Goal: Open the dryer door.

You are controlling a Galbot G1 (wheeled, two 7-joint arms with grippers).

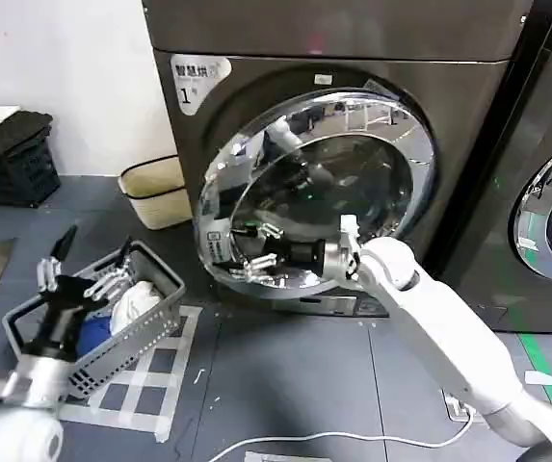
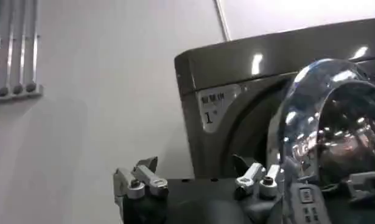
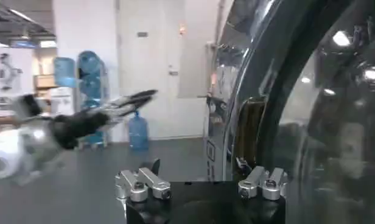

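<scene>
White arm links of the right arm ran up from the near corner of the head view to the right pincer (image 1: 256, 248), which sat at the lower left rim of the dryer door (image 1: 353, 125), its fingers spread open on either side of the chrome edge and closed on nothing. That door, on the dark grey machine marked "1", stood slightly ajar, its left edge swung a little out from the machine's front, so the opening looked begun but far from finished. The main risk, as I judged it, was a slip: the rim was smooth and curved, and open fingers merely hooked on it could slide off once the pull turned sideways, letting the door swing back. A pull not following the hinge arc could also strain the wrist. Well to the left of that pincer, the left pincer (image 1: 75, 281) hung open and idle above a grey laundry basket (image 1: 150, 322) holding white and blue items. That basket, and a cream tub (image 1: 150, 192) by the wall, lay on the floor near the door's likely sweep. The neighbouring machine's door (image 1: 550, 217) sat well to the right.
</scene>
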